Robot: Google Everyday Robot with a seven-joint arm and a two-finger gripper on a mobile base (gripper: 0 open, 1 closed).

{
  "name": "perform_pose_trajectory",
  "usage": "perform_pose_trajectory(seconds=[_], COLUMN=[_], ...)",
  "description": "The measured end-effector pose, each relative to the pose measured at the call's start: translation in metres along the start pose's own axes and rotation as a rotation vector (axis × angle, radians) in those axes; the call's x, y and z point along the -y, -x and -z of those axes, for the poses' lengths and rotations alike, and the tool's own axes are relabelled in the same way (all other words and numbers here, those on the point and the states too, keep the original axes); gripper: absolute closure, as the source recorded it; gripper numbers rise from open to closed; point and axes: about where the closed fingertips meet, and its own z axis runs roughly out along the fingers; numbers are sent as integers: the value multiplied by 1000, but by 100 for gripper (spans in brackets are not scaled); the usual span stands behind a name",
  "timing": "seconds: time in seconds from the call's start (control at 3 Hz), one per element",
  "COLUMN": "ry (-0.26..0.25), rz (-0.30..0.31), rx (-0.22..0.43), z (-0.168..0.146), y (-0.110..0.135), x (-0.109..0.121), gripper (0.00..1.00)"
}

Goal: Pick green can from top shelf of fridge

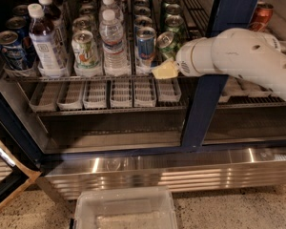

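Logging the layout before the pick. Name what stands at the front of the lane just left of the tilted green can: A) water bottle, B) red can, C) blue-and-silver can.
C: the blue-and-silver can stands just left of the green can, while the gripper sits at the top shelf's front edge, right below that green can.

Inside the blue-framed commercial fridge [200, 113], on the grey wire top shelf [52, 78]: front row, running toward 3 o'clock, white can with green and red marks [85, 49], clear plastic water bottle [113, 44], blue-and-silver can [145, 42], then tilted dark green can [168, 43]. Pale two-finger tool [165, 67] at 6 o'clock of that can, touching it. Beneath the shelf, lower wire rack of small clear trays [119, 92]. On the floor at 6 o'clock, clear plastic bin [124, 206].
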Motion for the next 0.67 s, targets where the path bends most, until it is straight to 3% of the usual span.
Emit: perform_pose_trajectory(seconds=[0.67], ry=[5], rz=[-11], rx=[5], z=[5], y=[-2], x=[5], gripper=[100])
